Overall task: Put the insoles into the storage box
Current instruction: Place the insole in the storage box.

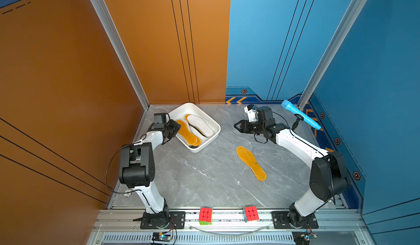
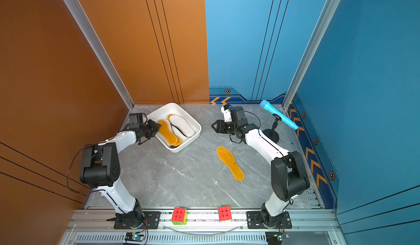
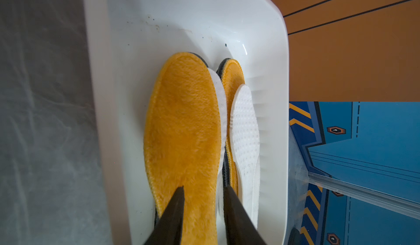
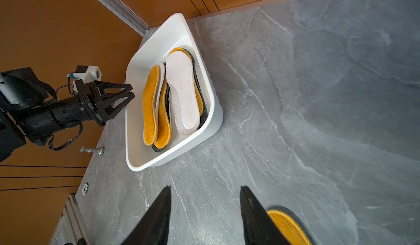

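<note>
At left, left gripper (image 4: 132, 91) slightly open, empty, at box (image 1: 188, 110) edge. Box back-left on table (image 1: 204, 182), insoles (image 1: 201, 125) piled inside. One orange insole (image 1: 251, 163) loose centre-right. Right: right gripper (image 4: 204, 189) jaws well apart, empty, above table.

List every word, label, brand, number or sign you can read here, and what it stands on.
Words, brands, numbers: none readable anywhere.
Yellow chevron arrows: painted on the blue wall trim, no text.
Hexagon badges: on the same trim, no lettering made out.
Insoles and storage box: no print visible.
</note>
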You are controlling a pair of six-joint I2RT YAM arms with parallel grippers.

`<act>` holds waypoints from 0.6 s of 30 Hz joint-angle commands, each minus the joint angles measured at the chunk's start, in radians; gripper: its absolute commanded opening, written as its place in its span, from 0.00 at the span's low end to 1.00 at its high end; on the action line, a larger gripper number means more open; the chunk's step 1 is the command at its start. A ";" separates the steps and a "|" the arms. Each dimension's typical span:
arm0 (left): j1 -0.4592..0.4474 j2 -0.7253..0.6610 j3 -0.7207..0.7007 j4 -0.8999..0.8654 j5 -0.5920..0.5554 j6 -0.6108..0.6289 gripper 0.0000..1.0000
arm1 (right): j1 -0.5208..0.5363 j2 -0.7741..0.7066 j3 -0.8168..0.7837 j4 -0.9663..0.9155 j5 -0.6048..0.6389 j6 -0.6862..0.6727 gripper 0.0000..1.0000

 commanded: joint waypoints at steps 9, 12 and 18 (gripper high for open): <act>0.007 -0.015 0.069 -0.031 -0.007 0.035 0.32 | -0.026 -0.015 -0.022 -0.127 0.037 -0.056 0.52; 0.000 -0.059 0.059 -0.029 -0.008 0.040 0.34 | -0.036 0.014 0.019 -0.236 0.102 -0.088 0.52; -0.026 -0.162 -0.006 0.041 0.046 0.043 0.46 | -0.046 0.121 0.101 -0.436 0.188 -0.157 0.53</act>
